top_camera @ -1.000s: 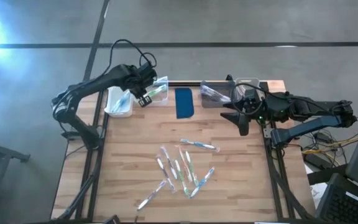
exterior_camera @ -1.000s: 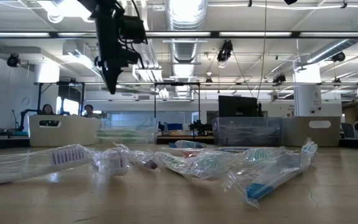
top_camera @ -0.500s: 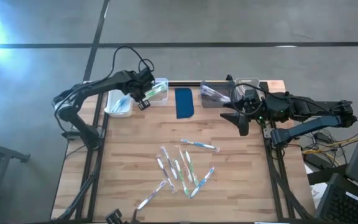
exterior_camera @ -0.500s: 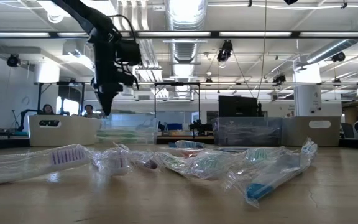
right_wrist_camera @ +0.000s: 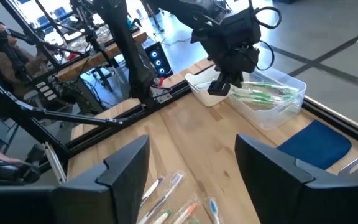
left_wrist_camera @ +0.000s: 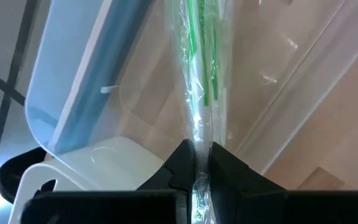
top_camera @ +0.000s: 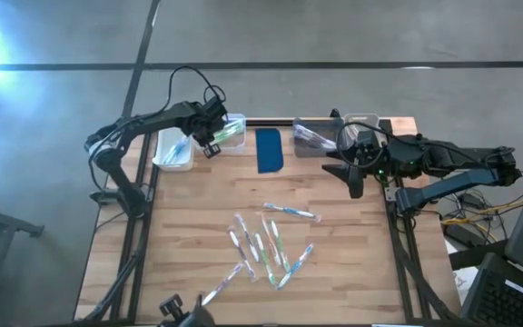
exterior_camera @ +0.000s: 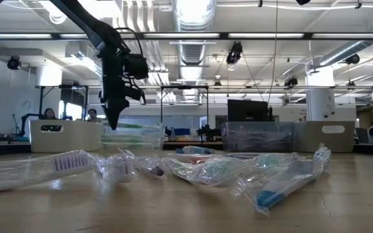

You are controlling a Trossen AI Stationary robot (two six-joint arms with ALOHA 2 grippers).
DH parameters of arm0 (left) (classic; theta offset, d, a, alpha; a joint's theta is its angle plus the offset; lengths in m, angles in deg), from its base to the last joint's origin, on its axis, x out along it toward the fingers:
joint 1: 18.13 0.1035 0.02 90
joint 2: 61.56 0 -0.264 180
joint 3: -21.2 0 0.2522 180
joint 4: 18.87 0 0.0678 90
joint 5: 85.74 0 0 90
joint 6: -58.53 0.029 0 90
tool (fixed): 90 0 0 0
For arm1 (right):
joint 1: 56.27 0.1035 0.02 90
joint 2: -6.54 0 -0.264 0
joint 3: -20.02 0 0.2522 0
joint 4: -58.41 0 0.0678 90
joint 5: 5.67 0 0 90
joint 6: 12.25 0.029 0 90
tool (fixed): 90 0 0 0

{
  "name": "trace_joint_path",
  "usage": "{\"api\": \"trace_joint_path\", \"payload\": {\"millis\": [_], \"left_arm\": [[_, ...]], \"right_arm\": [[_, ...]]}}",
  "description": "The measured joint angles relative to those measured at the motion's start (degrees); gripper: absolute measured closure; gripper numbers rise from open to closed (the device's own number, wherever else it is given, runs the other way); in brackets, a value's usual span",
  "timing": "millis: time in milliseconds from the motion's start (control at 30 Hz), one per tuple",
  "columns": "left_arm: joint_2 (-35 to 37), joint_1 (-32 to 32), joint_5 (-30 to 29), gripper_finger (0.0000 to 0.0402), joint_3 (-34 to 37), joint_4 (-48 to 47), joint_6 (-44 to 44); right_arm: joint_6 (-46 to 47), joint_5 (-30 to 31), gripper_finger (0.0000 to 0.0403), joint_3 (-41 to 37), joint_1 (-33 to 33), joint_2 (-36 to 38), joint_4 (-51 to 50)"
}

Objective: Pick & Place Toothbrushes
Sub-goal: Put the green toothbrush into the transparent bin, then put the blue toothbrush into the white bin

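My left gripper (top_camera: 211, 145) hangs at the near end of a clear bin (top_camera: 241, 119) at the table's far left. It is shut on a green toothbrush in a clear wrapper (left_wrist_camera: 199, 87). That toothbrush reaches away from the fingers into the bin (right_wrist_camera: 296, 84), where more green ones (right_wrist_camera: 263, 94) lie. Several wrapped toothbrushes (top_camera: 266, 245) lie loose on the middle of the table (exterior_camera: 199, 169). My right gripper (right_wrist_camera: 191, 155) waits open and bare, raised at the far right (top_camera: 345, 174). My left gripper pinches the wrapped green toothbrush near one end (left_wrist_camera: 197, 146) between its two fingers (left_wrist_camera: 224, 169). The fingers come from above, slanting steeply down, and the toothbrush runs on from them into the clear bin. Whether its free end rests on the bin's floor I cannot tell.
A white bin (top_camera: 172, 153) stands left of the clear one. A dark blue pad (top_camera: 269, 150) lies to its right, then two more bins (top_camera: 316, 136) (top_camera: 361, 127) by the right arm. The wood between the bins and the loose toothbrushes is free.
My left gripper has sunk with the green toothbrush, from well above the bins to just over the clear bin's rim, staying shut on it. The right arm has kept still.
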Motion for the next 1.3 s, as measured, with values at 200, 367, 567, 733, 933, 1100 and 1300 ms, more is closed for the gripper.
{"api": "trace_joint_path", "payload": {"millis": [200, 367, 567, 733, 933, 1100, 1300], "left_arm": [[-1.81, 0.56, 0.51, 0.0371, 0.00, 0.08, 0.10], [-3.82, 0.56, 1.27, 0.0371, 0.00, 0.81, 0.11], [-5.43, 0.61, 1.46, 0.0371, 0.00, 1.52, 0.09], [-5.76, 0.63, 1.44, 0.0359, 0.00, 1.55, 0.07], [-5.63, 0.67, 1.36, 0.0319, -0.31, 0.82, 0.82], [-5.57, 0.61, 2.81, 0.0270, -1.23, -0.38, 1.82], [-5.54, 0.61, 2.99, 0.0211, -4.76, -7.11, 1.62]], "right_arm": [[-0.27, 0.00, 0.0184, 0.00, 0.00, 0.00, -0.01], [-0.25, 0.02, 0.0188, 0.00, 0.01, 0.00, -1.24], [-0.27, 0.02, 0.0178, 0.00, 0.00, 0.00, -1.34], [-0.27, 0.02, 0.0165, 0.00, 0.00, 0.01, -1.39], [-0.27, 0.02, 0.0149, 0.00, 0.00, 0.00, -1.49], [-0.27, 0.02, 0.0140, 0.00, 0.00, 0.00, -1.49], [-0.27, 0.02, 0.0133, 0.00, 0.00, 0.00, -1.49]]}}
